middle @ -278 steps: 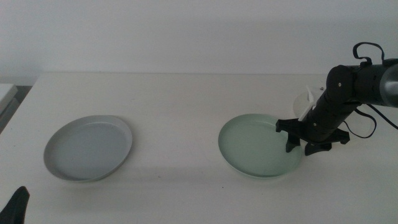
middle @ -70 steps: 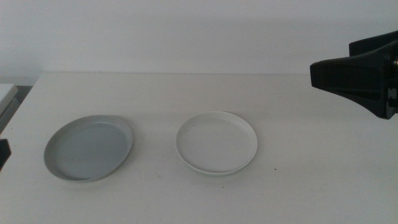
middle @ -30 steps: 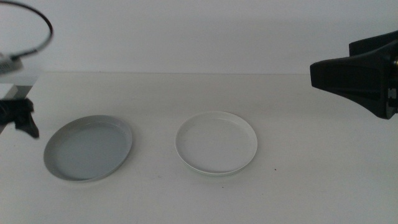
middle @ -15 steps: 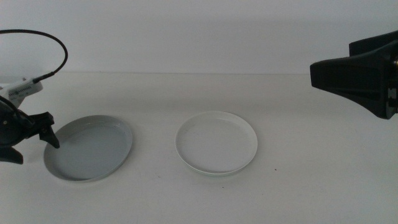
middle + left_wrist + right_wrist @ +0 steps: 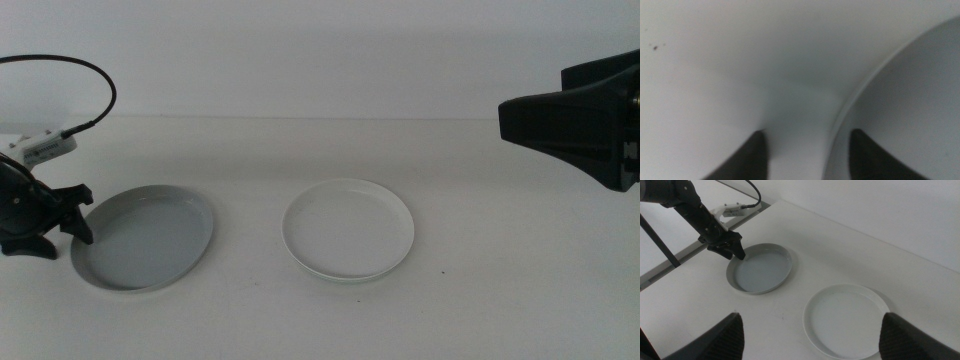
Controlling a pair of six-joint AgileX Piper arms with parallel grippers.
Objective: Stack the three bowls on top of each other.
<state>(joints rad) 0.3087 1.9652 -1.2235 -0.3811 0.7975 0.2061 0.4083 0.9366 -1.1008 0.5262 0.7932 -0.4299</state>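
The light grey bowl [image 5: 143, 237] sits at the table's left. My left gripper [image 5: 68, 246] is open at its left rim. In the left wrist view the left gripper [image 5: 810, 152] has one jaw outside the grey bowl's rim [image 5: 840, 125] and one inside. The white bowl [image 5: 348, 228] sits at the table's middle. The mint green bowl is hidden. My right arm [image 5: 580, 115] hangs high at the right. Its gripper [image 5: 810, 347] is open and empty, well above the white bowl [image 5: 847, 320]. The right wrist view also shows the grey bowl [image 5: 760, 269] and the left gripper [image 5: 730, 247].
The white table [image 5: 480, 300] runs to a pale back wall. The left arm's cable [image 5: 95, 85] loops above the table's left end. A dark rail [image 5: 660, 245] runs beyond the table's left edge.
The left arm has come in from the left and lowered its open gripper onto the grey bowl's left rim. The right arm has risen. The grey bowl has not moved in the last seconds.
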